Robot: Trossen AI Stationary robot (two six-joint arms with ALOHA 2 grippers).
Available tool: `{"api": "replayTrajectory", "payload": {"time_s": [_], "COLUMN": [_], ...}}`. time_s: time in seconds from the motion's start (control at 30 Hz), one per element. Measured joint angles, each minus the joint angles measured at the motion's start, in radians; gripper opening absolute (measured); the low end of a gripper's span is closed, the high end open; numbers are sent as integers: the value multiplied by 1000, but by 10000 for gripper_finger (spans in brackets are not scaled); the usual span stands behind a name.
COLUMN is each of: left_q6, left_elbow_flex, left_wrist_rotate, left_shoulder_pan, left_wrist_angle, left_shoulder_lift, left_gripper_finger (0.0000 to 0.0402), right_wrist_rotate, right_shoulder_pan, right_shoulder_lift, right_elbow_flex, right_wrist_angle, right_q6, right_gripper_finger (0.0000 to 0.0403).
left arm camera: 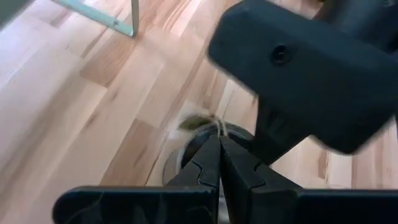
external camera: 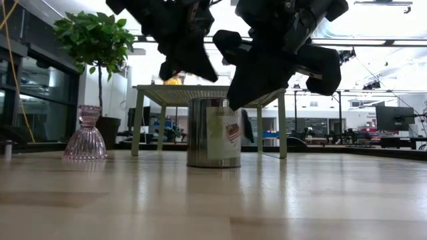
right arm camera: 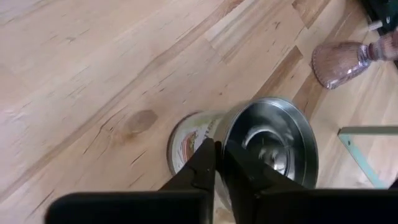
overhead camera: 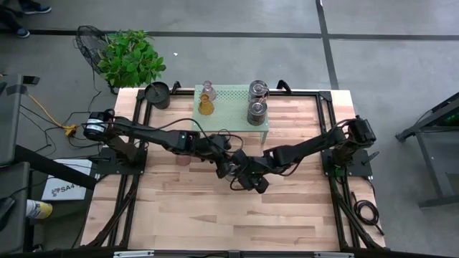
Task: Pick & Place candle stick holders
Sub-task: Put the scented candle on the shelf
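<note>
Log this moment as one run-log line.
right claw: shut on silver holder rim | left claw: shut, empty, adjacent | pink holder: on table

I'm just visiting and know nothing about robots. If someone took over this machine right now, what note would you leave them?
Left gripper: shut and empty, hovering at mid-table beside the right one.
Right gripper: closed, apparently pinching the rim of the silver holder standing at mid-table.
Pink glass holder: on the table, left of the arms.
Green rack at the back carries four: amber holder, pale glass holder, two silver ones.
Done: four sit on the rack.
Left: probably the gripped silver holder, then the pink one.
</note>
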Motion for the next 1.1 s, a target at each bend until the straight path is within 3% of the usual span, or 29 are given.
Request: {"api": "replayTrajectory", "payload": {"time_s": [0.37, 0.53, 0.77, 1.1], "left_q6": [63, 83, 38, -227], "left_elbow_flex": [109, 152, 184, 181], "left_wrist_rotate": [-25, -95, -277, -711], "left_shoulder_pan": [0, -9, -75, -297], "left_wrist_angle": [-143, -231, -379, -695], "left_shoulder_lift": [0, 0, -43, -167], "left_gripper_finger": [1, 1, 1, 1], "right_wrist_rotate": [-27, -40, -58, -13], "right_shoulder_pan": [0, 3, 21, 20], "right_shoulder_lift": [-1, 1, 10, 10], "right_elbow_flex": [4, 78, 208, 338], "right_wrist_angle": [-41, -184, -376, -503], "right_q6": [50, 70, 48, 36], "right_gripper_finger": [2, 1, 0, 0]}}
